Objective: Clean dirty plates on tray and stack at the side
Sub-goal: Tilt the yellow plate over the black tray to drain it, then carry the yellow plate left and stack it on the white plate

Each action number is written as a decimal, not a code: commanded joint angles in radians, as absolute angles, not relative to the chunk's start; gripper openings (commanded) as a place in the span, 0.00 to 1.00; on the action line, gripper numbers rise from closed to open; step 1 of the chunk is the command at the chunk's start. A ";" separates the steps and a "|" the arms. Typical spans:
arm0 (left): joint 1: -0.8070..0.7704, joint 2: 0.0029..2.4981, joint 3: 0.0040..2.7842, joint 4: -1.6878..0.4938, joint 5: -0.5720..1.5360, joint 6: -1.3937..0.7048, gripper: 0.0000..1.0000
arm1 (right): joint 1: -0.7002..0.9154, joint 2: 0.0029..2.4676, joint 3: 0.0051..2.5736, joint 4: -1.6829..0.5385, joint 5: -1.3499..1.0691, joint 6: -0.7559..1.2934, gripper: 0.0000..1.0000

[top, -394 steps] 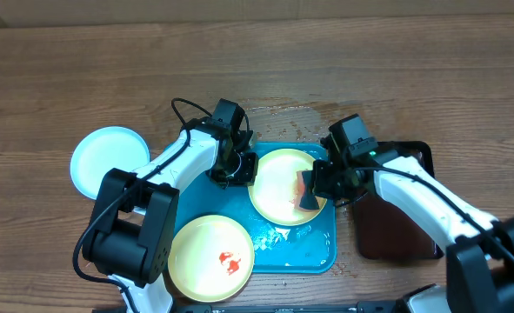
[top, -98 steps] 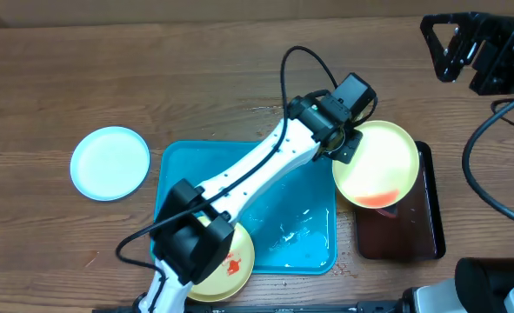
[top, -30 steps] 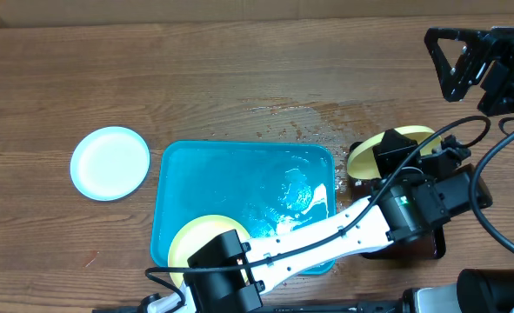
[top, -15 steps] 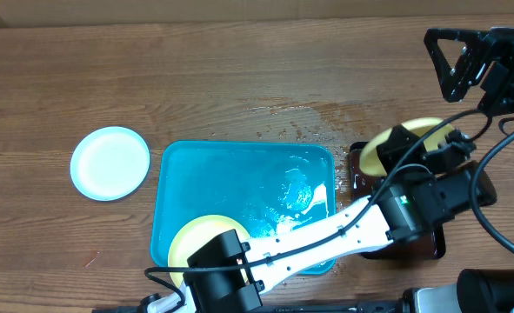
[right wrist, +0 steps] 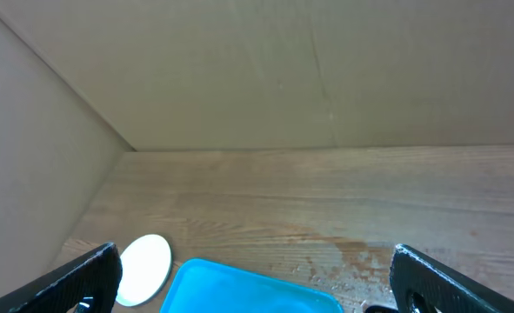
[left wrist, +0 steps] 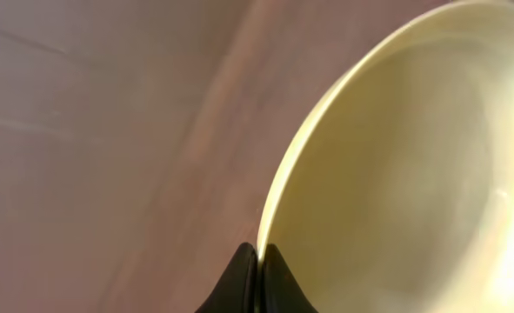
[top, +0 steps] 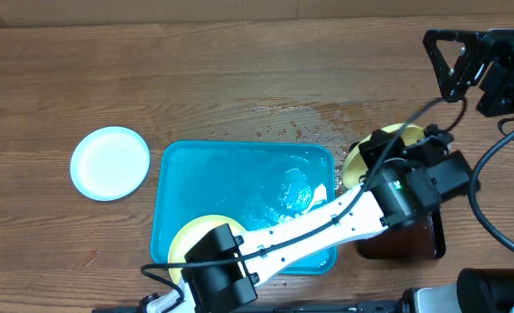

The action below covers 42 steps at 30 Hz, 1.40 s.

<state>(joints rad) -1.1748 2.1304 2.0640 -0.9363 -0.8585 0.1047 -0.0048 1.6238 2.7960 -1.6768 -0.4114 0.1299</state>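
"Wooden bench (top: 239,69) from above — where is the yellow plate (top: 402,132)?"
"Rim pinched in the closed left claw (left wrist: 258,261), over the dark tray (top: 430,243), right of the turquoise tray (top: 239,183). Its likely stack, the pale blue plate (top: 110,163), lies well left across that tray — right claw (right wrist: 255,276), spread wide, holds nothing"

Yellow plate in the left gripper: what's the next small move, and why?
Probably carry it left toward the white plate. The left gripper pinches the yellow plate by its rim over the dark tray. The part seen from the wrist looks free of sauce, so it seems ready to stack.
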 commanded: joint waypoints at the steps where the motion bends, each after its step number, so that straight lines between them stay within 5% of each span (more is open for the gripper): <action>1: -1.085 2.125 2.161 -1.037 -0.556 -0.146 0.04 | -0.001 1.639 2.815 -1.683 -0.414 0.126 1.00; 16: -0.530 2.098 2.179 -1.206 0.184 -0.376 0.05 | -0.001 1.649 2.814 -1.694 -0.414 0.126 1.00; 24: -0.361 2.031 2.068 -1.231 0.173 -0.382 0.05 | -0.001 1.649 2.814 -1.694 -0.415 0.130 1.00; 33: -0.221 1.621 1.444 -0.919 0.157 -0.443 0.05 | -0.001 1.649 2.780 -1.694 -0.469 0.130 1.00; 42: 0.154 1.298 1.033 -0.829 0.163 -0.491 0.04 | 0.000 1.649 2.670 -1.694 -0.518 0.130 1.00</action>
